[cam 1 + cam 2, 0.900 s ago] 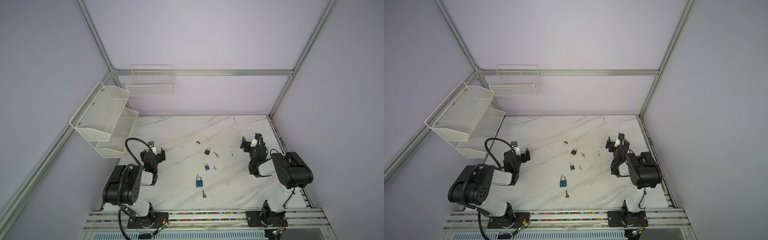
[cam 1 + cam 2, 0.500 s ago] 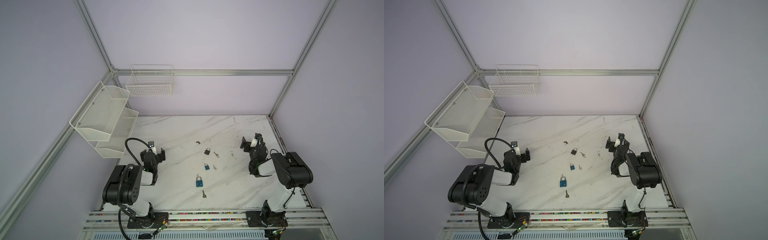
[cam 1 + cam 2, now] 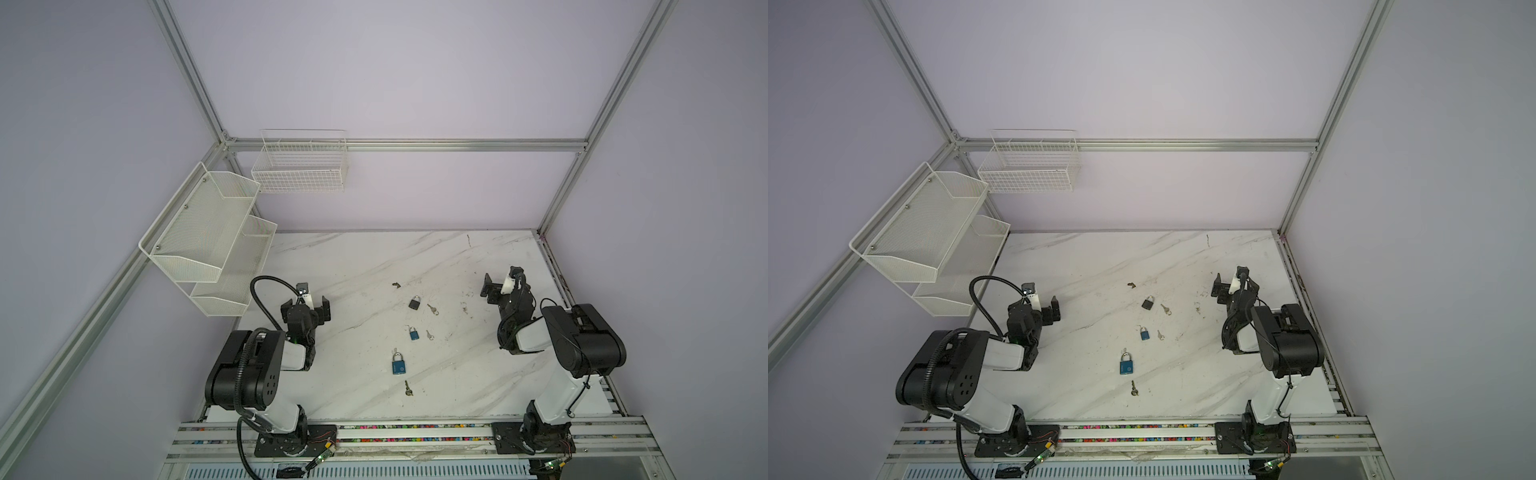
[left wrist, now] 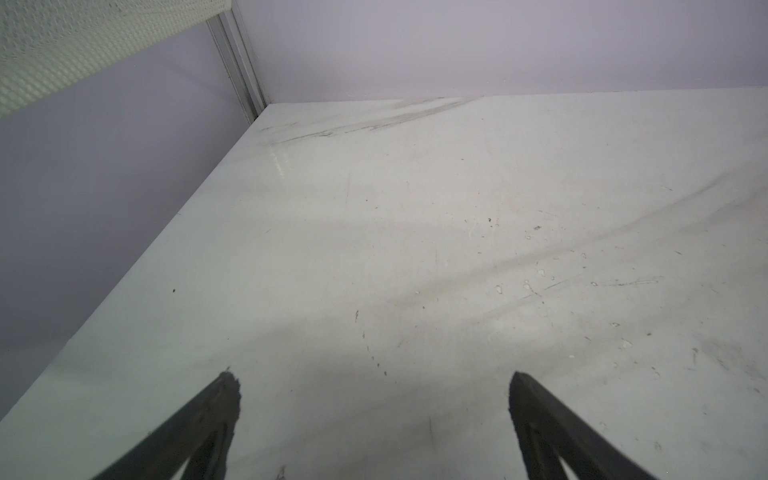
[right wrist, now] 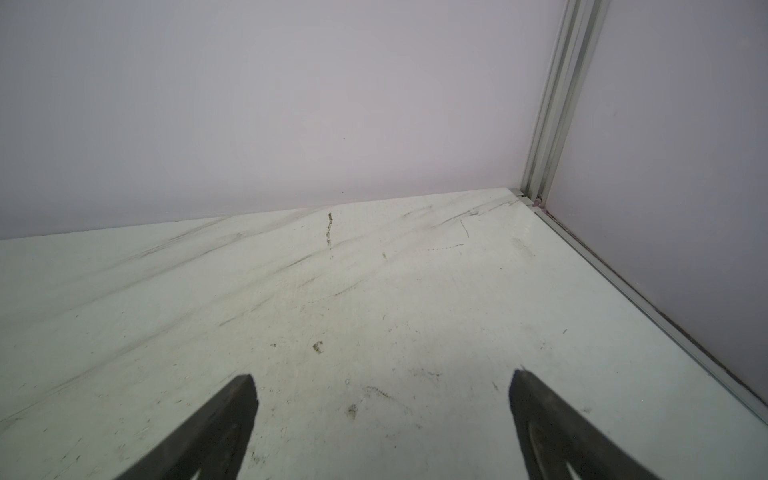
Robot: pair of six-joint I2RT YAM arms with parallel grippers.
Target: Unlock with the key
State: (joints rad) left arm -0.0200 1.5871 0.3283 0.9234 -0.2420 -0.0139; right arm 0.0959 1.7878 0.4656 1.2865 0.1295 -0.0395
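Bimanual cell from above, with both wrist views. The left fingers (image 3: 325, 306) are spread wide and hold nothing, poised over the left side of the marble worktop (image 3: 353, 266); the left wrist view shows only bare, scuffed marble between the two fingers (image 4: 540, 415). The right fingers (image 3: 487, 286) are likewise spread wide and empty at the right side, and in the right wrist view (image 5: 224, 415) they face the back corner. In both top views the task items lie flat in a loose line down the middle of the worktop, between the arms and well apart from both. The large blue padlock (image 3: 397, 364) lies nearest the front rail, with the front key (image 3: 409, 388) just in front of it, not touching. Behind it is the small blue padlock (image 3: 413, 333), with the middle key (image 3: 429, 334) just beside it on the right. Farther back is the black padlock (image 3: 414, 303), with the rear key (image 3: 432, 308) near its right side. A small dark object (image 3: 396, 285) lies beyond, too small to identify. A mesh shelf (image 3: 199, 232) and a wire basket (image 3: 299, 166) hang on the walls
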